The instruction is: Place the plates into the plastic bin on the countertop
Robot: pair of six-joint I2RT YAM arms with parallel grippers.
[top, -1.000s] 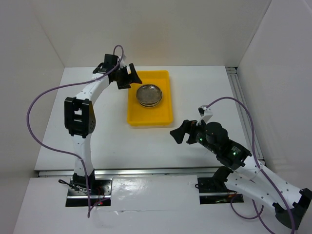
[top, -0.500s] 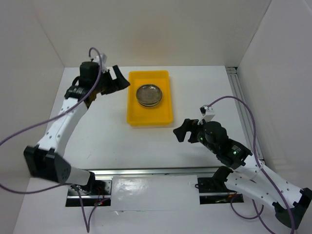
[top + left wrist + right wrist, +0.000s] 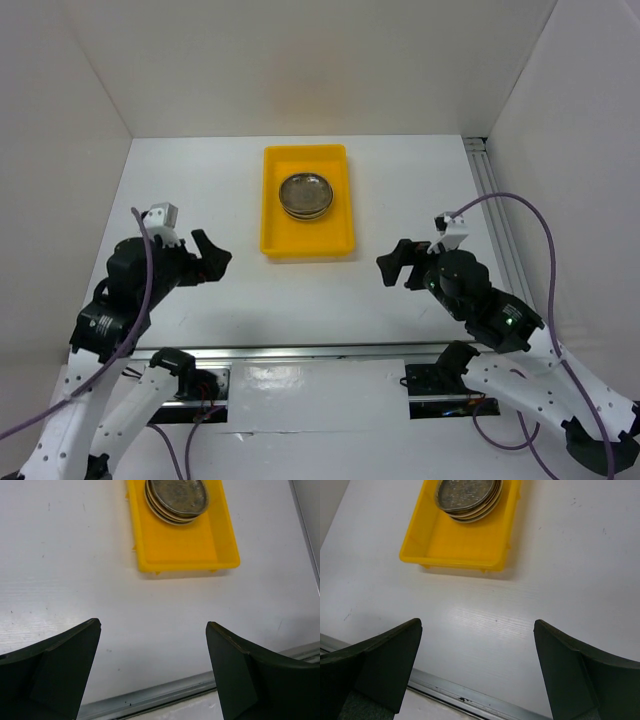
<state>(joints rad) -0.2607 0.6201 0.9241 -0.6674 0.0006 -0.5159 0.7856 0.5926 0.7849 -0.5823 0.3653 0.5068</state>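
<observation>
A stack of round plates [image 3: 306,194] lies in the far half of the yellow plastic bin [image 3: 308,241] at the middle back of the white countertop [image 3: 240,285]. The stack also shows in the left wrist view [image 3: 177,497] and the right wrist view [image 3: 468,495], with the bin below it [image 3: 186,547] [image 3: 455,545]. The top plate looks grey-brown and glassy. My left gripper [image 3: 213,257] is open and empty near the front left. My right gripper [image 3: 392,266] is open and empty near the front right. Both are well apart from the bin.
White walls enclose the countertop on three sides. A metal rail [image 3: 300,351] runs along the near edge, and another rail [image 3: 492,200] along the right side. Purple cables hang from both arms.
My left arm has swung back from beside the bin's far left corner to the front left of the table. My right gripper has shifted slightly to the right.
</observation>
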